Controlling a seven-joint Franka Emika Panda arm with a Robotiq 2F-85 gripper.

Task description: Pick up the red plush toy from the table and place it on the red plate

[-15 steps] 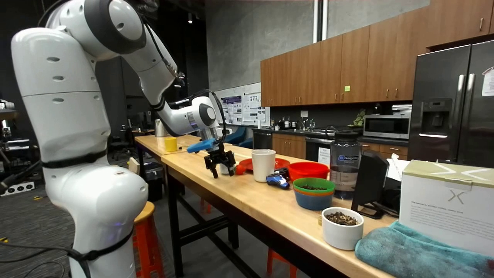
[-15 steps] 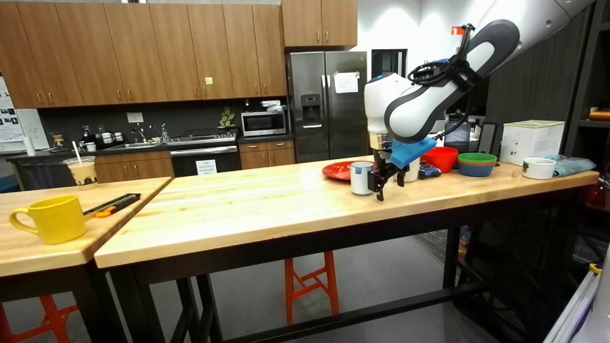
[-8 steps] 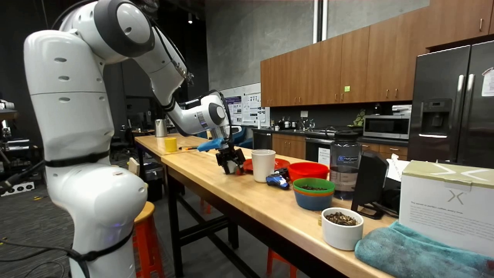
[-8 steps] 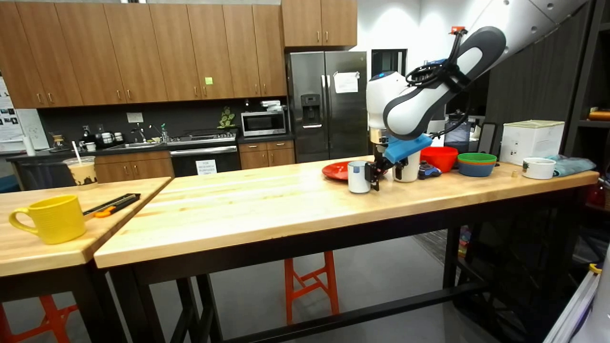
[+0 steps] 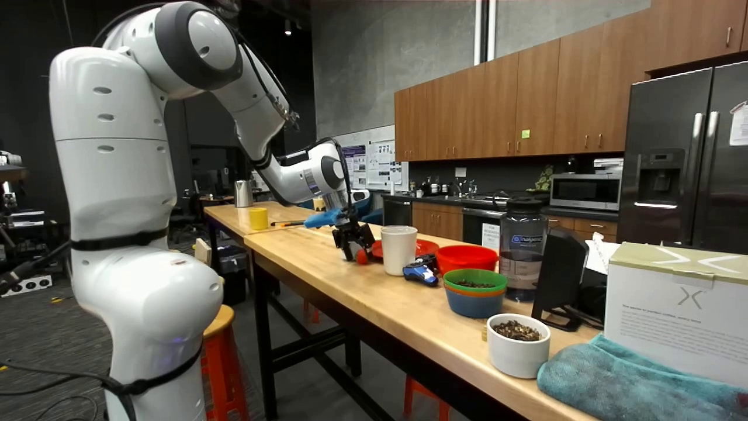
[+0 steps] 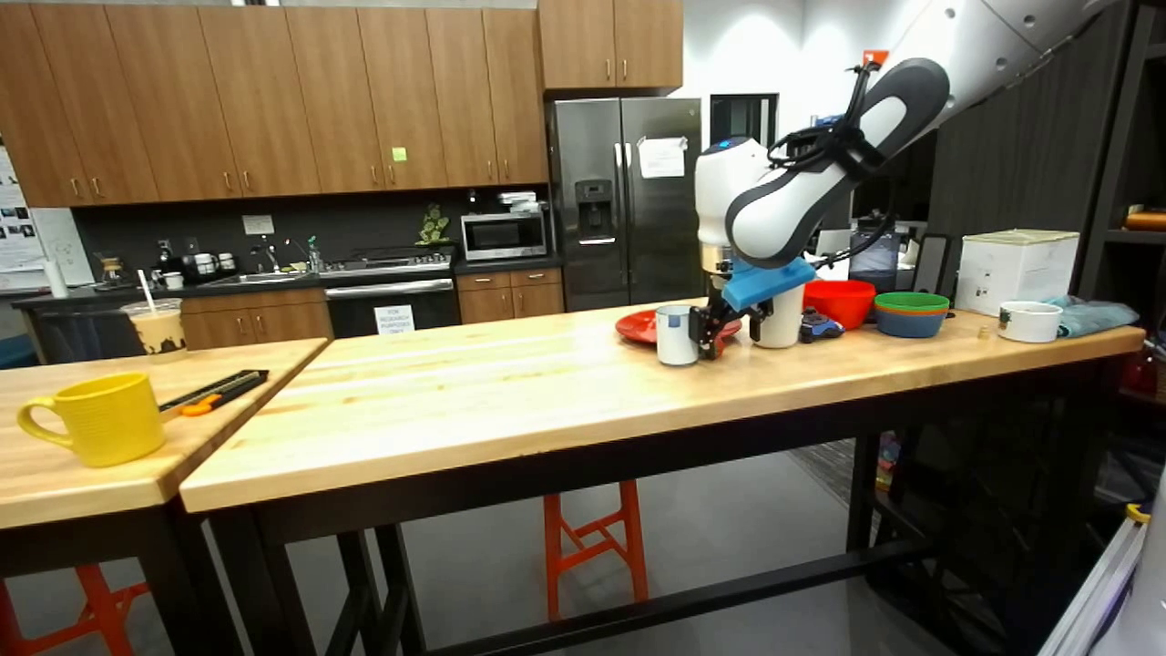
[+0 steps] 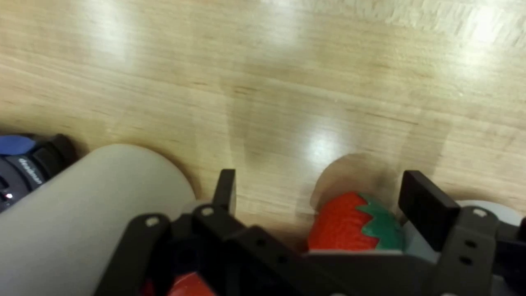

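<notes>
The red toy looks like a strawberry with a green leafy top. It lies on the table between my fingers in the wrist view (image 7: 341, 226), nearer the right finger, and also shows in an exterior view (image 5: 362, 257). My gripper (image 7: 318, 181) is open around it, low over the table (image 5: 350, 234) (image 6: 731, 335). A gap shows between the toy and the left finger; the gripper body hides its lower part. The red plate (image 6: 638, 326) lies just behind the gripper, partly hidden by a cup in an exterior view (image 5: 428, 248).
A grey-white mug (image 6: 676, 335) stands against the gripper's outer side. A tall white cup (image 5: 399, 251) stands close on the opposite side (image 7: 102, 213). Beyond it are a blue-black controller (image 5: 422, 272), a red bowl (image 5: 467, 258) and stacked bowls (image 5: 475, 295).
My gripper has moved across the table toward the plate and around the toy, still open. The grey-white mug has shifted slightly left and back in an exterior view.
</notes>
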